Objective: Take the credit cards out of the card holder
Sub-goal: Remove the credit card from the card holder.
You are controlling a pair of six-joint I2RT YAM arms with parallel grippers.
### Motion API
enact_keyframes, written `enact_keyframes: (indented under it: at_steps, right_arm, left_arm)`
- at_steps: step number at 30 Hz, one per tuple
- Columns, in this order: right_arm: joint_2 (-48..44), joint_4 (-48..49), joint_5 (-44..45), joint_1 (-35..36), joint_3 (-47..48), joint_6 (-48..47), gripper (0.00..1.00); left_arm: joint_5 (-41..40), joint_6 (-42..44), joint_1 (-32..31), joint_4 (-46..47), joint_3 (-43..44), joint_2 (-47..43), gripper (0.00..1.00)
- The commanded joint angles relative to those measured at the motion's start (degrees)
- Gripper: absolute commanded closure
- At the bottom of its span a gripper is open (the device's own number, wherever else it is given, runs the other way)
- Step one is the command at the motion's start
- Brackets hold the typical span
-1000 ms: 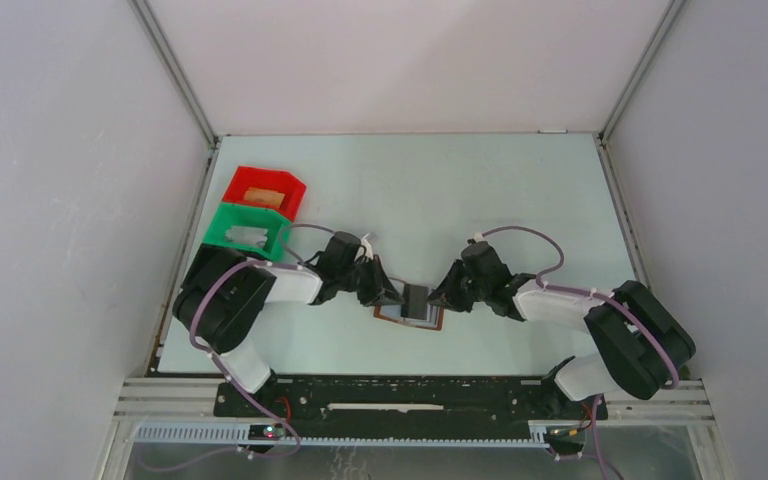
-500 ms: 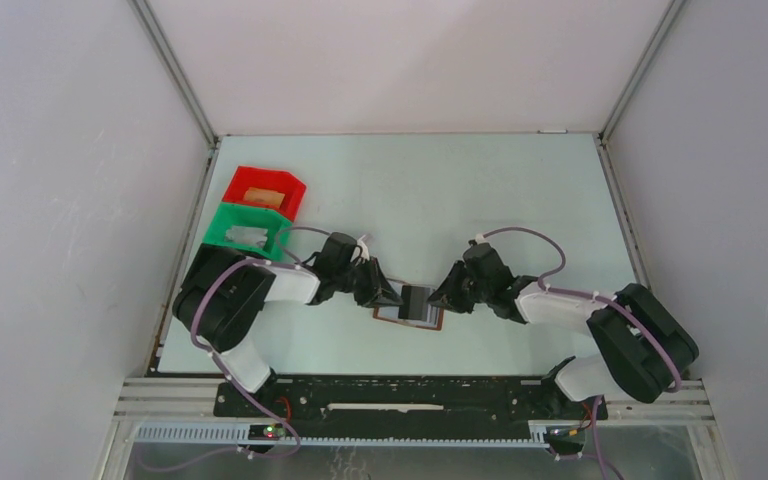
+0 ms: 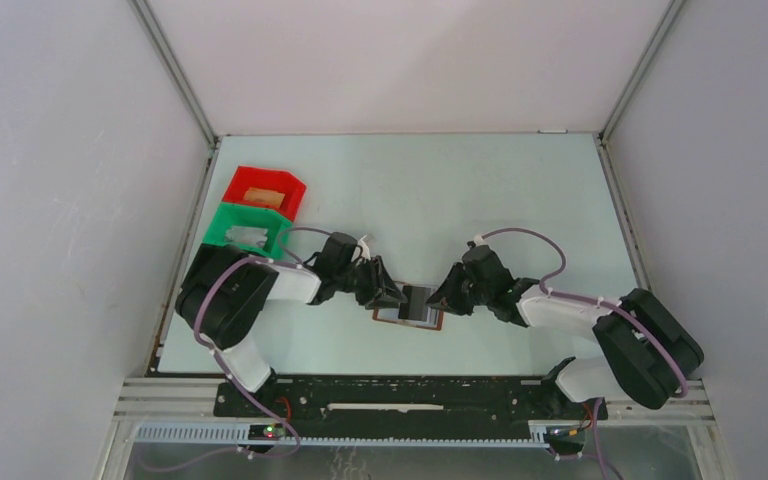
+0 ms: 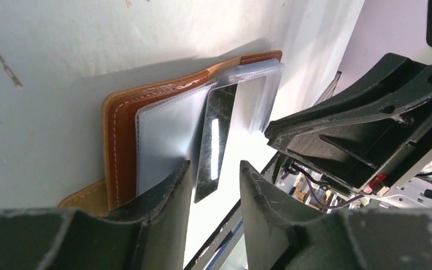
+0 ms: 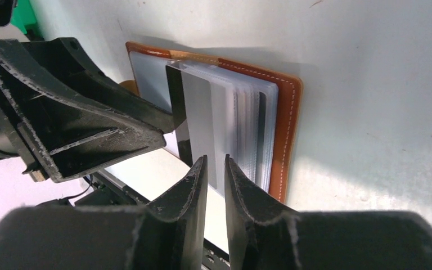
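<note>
The card holder (image 3: 409, 313) lies open and flat on the pale surface (image 3: 480, 200), at the near middle between the two arms, brown leather edging round a stack of clear sleeves (image 5: 246, 132). A dark credit card (image 4: 215, 135) lies nearly flat on those sleeves. The right gripper (image 5: 216, 180) comes in low from the right, its jaws drawn nearly together, with nothing caught in the narrow slit between them. The left gripper (image 4: 214, 188) faces it from the other side, jaws apart, with nothing in the gap. A red bin (image 3: 265, 190) and a green bin (image 3: 247, 230) sit well off at the far left.
</note>
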Motion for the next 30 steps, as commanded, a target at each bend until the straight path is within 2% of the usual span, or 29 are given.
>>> enact_keyframes:
  at_steps: [1, 10, 22, 25, 29, 30]
  right_arm:
    - [-2.7, 2.2, 1.4, 0.9, -0.2, -0.3, 0.74]
    - [0.8, 4.4, -0.1, 1.8, 0.8, -0.2, 0.74]
    - [8.2, 1.1, 1.9, 1.9, 1.8, 0.5, 0.75]
    - [8.7, 1.6, 1.8, 2.0, 1.8, 0.7, 0.75]
    - [9.0, 1.7, 1.7, 2.0, 1.8, 0.8, 0.76]
    - [9.1, 1.7, 1.7, 2.0, 1.8, 0.9, 0.76]
  left_arm:
    - [-0.3, 0.9, 0.1, -0.3, -0.4, 1.1, 0.58]
    - [0.2, 1.2, 0.1, 0.1, -0.1, 2.4, 0.58]
    - [0.2, 1.2, 0.1, 1.1, -0.7, 3.8, 0.59]
    - [0.6, 0.7, 0.1, 2.2, -1.1, 3.9, 0.67]
    - [1.0, 0.2, 0.3, 2.9, -1.2, 3.9, 0.99]
    - [1.0, 0.2, 0.4, 2.9, -1.2, 3.8, 1.0]
